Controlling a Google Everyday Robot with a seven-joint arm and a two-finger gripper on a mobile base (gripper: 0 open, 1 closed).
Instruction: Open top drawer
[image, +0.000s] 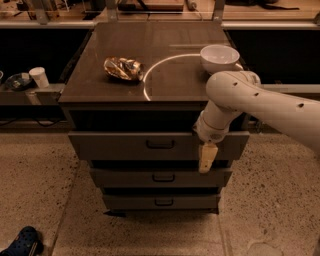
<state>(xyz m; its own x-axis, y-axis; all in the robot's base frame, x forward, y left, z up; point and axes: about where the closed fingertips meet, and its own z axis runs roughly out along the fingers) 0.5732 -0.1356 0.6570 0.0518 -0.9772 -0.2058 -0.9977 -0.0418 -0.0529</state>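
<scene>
The top drawer (120, 145) is the widest grey-brown front of three, with a small dark loop handle (160, 144) at its centre. It stands pulled out a little from the cabinet, with a dark gap above it. My gripper (206, 159) hangs from the white arm (260, 105) in front of the drawer's right part, to the right of the handle and apart from it. It points downward and holds the top edge of the drawer front.
A crumpled can (123, 68) and a white bowl (219, 58) sit on the cabinet top (165, 45). Two narrower drawers (125, 177) lie below. A white cup (38, 77) stands on a shelf at left. A blue shoe (22, 242) is at the bottom left.
</scene>
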